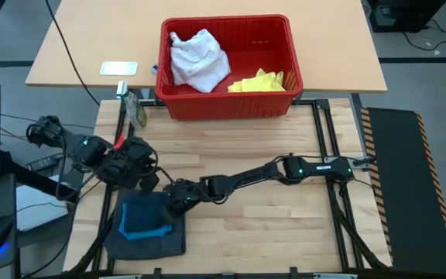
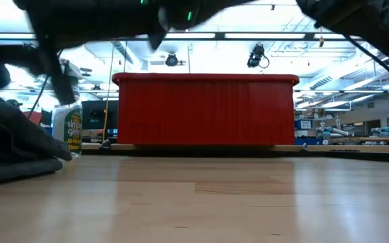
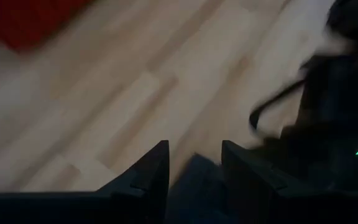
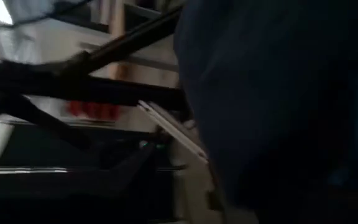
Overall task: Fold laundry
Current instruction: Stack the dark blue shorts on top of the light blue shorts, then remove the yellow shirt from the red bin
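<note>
A dark grey garment [image 1: 155,242] lies flat at the table's near left; in the low view it is a dark heap [image 2: 12,145]. A bright blue garment [image 1: 139,219] lies folded on it. A dark navy garment [image 1: 152,203] sits at the pile's far edge, between both grippers. My left gripper [image 1: 145,183] is above the pile's far left and is part open and empty. My right gripper [image 1: 178,201] reaches in at the pile's far right corner. Navy cloth [image 4: 272,93] fills the right half of its wrist view. White [image 1: 198,60] and yellow [image 1: 260,80] garments lie in the red basket [image 1: 227,21]. My left gripper [image 3: 194,168] has nothing between its two fingers [image 3: 151,171]. It comes from above, slanting down toward the pile.
The red basket [image 2: 204,108] stands across the table's far edge. A spray bottle [image 1: 135,108] [image 2: 67,128] stands at the far left, beside the basket. Bare wood [image 1: 269,225] spreads to the right of the pile. A white card [image 1: 119,68] lies on the table behind.
</note>
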You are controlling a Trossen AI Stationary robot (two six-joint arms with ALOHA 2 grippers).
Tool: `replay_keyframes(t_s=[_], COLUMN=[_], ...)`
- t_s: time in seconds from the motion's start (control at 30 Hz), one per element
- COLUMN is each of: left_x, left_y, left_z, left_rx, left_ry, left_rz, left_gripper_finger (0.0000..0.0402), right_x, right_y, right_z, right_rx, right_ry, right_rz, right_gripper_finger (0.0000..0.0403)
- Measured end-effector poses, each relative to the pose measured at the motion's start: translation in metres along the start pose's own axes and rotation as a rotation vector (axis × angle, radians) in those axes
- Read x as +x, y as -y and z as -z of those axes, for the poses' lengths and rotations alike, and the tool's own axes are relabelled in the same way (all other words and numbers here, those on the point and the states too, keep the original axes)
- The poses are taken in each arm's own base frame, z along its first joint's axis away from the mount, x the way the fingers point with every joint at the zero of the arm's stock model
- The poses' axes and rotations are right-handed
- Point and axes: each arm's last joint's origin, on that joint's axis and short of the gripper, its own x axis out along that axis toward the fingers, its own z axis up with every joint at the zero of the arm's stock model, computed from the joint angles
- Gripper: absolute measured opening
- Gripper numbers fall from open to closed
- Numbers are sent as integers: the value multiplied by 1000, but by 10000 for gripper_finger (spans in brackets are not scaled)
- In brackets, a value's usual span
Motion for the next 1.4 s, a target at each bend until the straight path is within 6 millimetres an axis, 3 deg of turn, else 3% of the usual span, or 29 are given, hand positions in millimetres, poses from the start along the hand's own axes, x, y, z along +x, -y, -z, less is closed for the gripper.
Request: replay_keyframes(t_s=[0.3,0.47,0.6,0.77,0.97,1.17,1.4], left_x=[23,66,95,105,96,95,86], left_y=[14,15,15,19,25,25,26], left_z=[36,77,111,134,145,144,110], left_rx=[-93,-160,-269,-366,-379,-436,-580], left_ry=[-112,-164,-256,-306,-423,-440,-396], left_rz=[85,110,204,343,425,418,399], left_gripper_finger=[148,148,148,148,148,148,148], right_x=[-57,-84,-112,-149,-209,-287,-369], right_y=[-40,-54,-59,-61,-71,-87,-47], right_z=[-9,-18,-36,-68,-110,-149,-202], right_rx=[-244,-322,-341,-411,-444,-621,-601], right_ry=[155,223,292,334,399,474,496], right_rz=[393,521,647,742,767,822,963], right_gripper_finger=[233,233,233,225,213,208,208])
